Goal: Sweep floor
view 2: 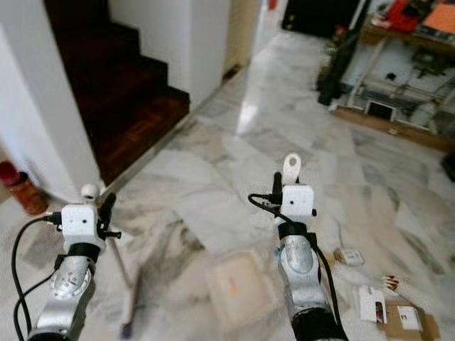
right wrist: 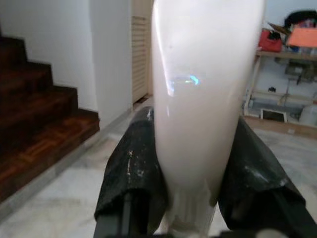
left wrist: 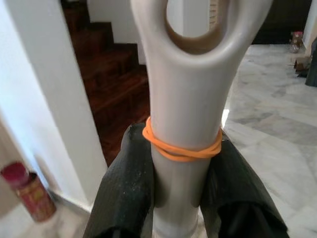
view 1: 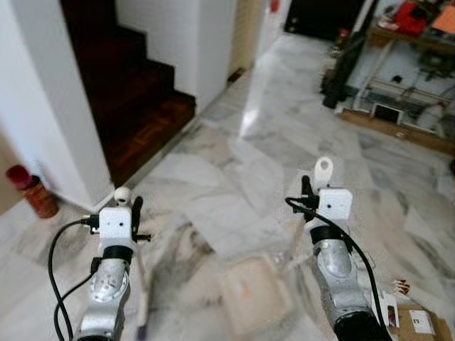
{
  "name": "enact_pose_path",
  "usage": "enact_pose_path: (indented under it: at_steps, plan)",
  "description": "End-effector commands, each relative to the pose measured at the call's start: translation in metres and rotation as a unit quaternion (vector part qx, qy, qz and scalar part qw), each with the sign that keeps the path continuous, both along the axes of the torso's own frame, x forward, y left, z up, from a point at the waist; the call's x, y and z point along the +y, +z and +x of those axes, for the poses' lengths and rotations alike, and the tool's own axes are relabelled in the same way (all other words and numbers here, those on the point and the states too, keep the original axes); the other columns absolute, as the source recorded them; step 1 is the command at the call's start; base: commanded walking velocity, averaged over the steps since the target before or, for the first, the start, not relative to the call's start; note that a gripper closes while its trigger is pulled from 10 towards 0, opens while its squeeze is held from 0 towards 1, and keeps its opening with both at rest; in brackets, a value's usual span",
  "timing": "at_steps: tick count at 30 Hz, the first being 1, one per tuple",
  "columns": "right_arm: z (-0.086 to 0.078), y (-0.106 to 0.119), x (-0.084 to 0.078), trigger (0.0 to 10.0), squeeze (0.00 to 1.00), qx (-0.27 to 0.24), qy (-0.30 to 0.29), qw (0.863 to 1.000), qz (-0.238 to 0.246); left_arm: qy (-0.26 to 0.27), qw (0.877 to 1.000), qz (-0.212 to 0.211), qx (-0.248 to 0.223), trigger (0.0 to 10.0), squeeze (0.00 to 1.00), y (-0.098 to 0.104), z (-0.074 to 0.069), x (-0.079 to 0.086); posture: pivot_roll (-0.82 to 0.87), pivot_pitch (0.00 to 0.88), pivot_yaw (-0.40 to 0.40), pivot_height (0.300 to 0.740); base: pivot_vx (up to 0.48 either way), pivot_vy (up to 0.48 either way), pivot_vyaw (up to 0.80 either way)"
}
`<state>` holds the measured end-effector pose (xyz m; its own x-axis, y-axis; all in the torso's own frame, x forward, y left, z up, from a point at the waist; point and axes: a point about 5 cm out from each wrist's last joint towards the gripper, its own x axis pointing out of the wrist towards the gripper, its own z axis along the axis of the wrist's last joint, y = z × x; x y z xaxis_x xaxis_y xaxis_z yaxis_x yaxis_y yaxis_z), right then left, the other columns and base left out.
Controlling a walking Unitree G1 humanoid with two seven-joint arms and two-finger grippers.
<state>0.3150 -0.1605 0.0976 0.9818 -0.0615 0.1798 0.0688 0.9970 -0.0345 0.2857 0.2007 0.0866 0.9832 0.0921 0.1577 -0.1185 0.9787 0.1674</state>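
Note:
My left gripper is shut on a cream broom handle that has a hanging loop at its top and an orange rubber band around it. In the eye views the broom stick slants down to the floor beside my left arm. My right gripper is shut on the smooth white dustpan handle, whose looped top stands above the wrist. The pale dustpan rests on the marble floor between my arms, blurred.
Dark wooden stairs rise at the left behind a white wall corner, with a red can at its foot. A cluttered shelf rack stands at the far right. Paper scraps and cardboard lie at the right.

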Motion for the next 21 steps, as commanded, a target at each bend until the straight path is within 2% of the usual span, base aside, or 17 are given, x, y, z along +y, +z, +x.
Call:
enact_pose_path:
  at_steps: [1, 21]
  plan:
    - [0.001, 0.0072, -0.01, 10.0, 0.0, -0.016, -0.013, 1.0, -0.009, -0.014, 1.0, -0.005, -0.023, 10.0, 0.0, 0.0079, 0.0028, -0.0093, 0.11, 0.0, -0.055, 0.74, 0.394, 0.0, 0.0]
    - [0.0009, 0.009, -0.0056, 10.0, 0.0, -0.023, -0.001, 1.0, -0.001, -0.009, 1.0, -0.006, -0.023, 10.0, 0.0, 0.0076, 0.0012, -0.0084, 0.11, 0.0, -0.059, 0.74, 0.384, 0.0, 0.0]
